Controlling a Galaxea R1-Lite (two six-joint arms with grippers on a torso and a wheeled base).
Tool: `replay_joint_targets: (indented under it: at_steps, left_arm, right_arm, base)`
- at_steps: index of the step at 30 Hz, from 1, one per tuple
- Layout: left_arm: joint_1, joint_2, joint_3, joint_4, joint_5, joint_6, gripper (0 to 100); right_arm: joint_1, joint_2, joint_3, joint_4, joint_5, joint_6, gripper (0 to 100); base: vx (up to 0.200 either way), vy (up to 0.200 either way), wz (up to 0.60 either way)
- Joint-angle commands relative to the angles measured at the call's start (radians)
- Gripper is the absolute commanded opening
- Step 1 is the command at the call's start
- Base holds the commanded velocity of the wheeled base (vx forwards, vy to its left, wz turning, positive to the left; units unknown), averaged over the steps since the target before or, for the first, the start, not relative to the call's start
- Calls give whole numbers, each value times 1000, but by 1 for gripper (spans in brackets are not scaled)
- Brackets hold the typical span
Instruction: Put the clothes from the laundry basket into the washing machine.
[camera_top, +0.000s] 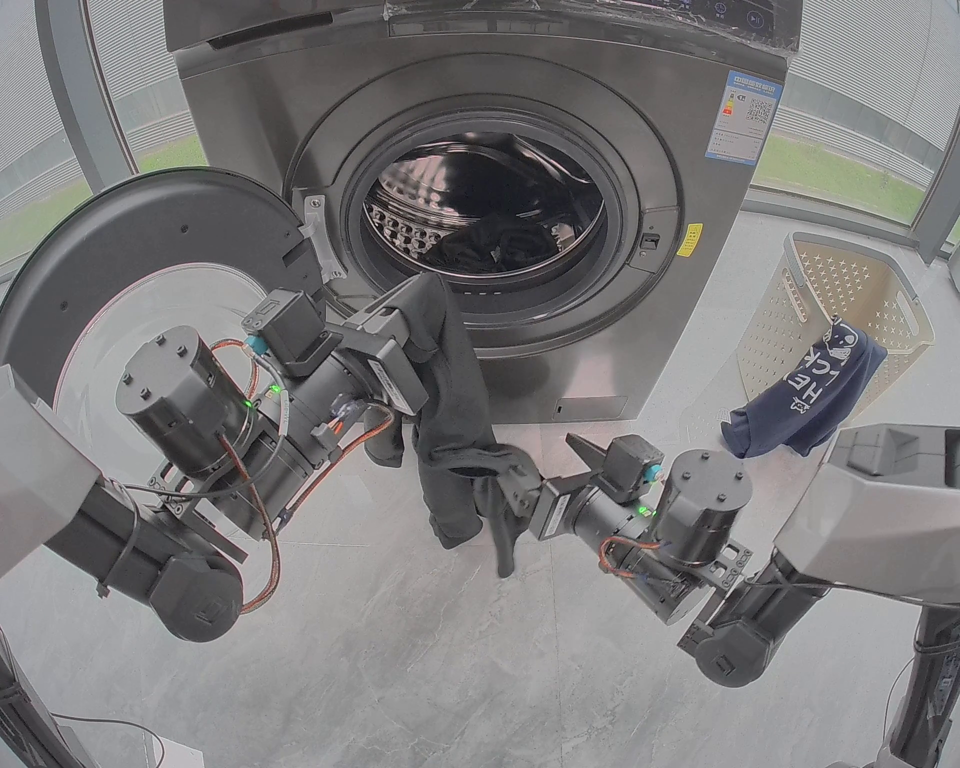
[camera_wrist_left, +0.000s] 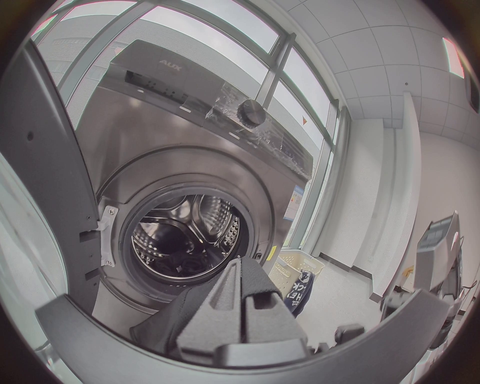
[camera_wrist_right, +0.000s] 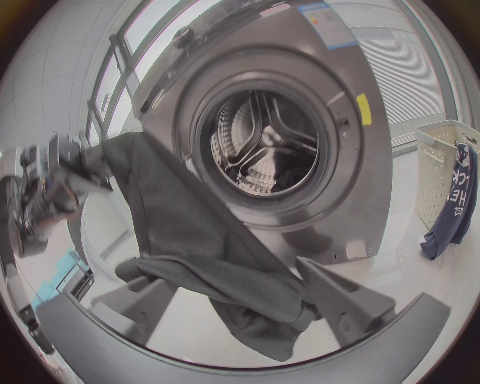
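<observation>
Far left: open door (camera_top: 150, 240), swung wide. Next: left gripper (camera_top: 412, 325), clamped on the top edge of a dark garment (camera_top: 452, 420) just before the mouth of the washing machine (camera_top: 620, 300), the cloth hanging limp below. Lower and nearer: right gripper (camera_top: 510, 492), fingers apart, the garment's lower fold draped across them. Handling, as judged: light, soft, shapeless, not fragile, apt to trail and snag on the mouth's rim; best taken at a bunched fold. Far right, on the floor: laundry basket (camera_top: 812, 262), with a navy garment (camera_top: 810, 395) hung over its near rim.
</observation>
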Motion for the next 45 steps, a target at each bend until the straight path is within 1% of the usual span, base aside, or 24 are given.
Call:
replay_joint_targets:
  at_steps: [1,5,10,15,17,20,22,31,38,45]
  left_arm:
    - [-24,-36,2,-1,-1,0,0]
    - [-34,-37,8,-1,-1,1,0]
    - [-45,-39,12,-2,-1,1,0]
    - [-59,-56,16,-2,-3,-2,0]
    - [-60,-57,22,-1,-3,0,0]
    - [-67,-57,25,-1,-4,0,0]
    - [-67,-57,27,-1,-4,0,0]
    - [-67,-50,39,-1,-4,0,0]
    - [-68,-51,50,-1,-6,0,0]
    - [-76,-59,50,-1,-13,-2,0]
  right_arm:
    - [16,92,-13,0,13,-10,100]
    - [9,124,-33,0,34,-15,100]
    - [3,158,-83,1,42,-18,100]
    - [-10,201,-168,6,54,-22,100]
    - [-11,210,-198,10,54,-22,100]
    - [-22,228,-241,15,54,-35,100]
    - [-37,239,-273,18,54,-36,100]
    - [-80,256,-319,17,54,-38,100]
    - [-80,285,-364,20,54,-39,100]
    - [-80,370,-476,20,56,-51,100]
  base:
    - [0,0,0]
    - [0,0,0]
    - [0,0,0]
    - [0,0,0]
    - [0,0,0]
    - [0,0,0]
    - [0,0,0]
    - [0,0,0]
    - [0,0,0]
    - [0,0,0]
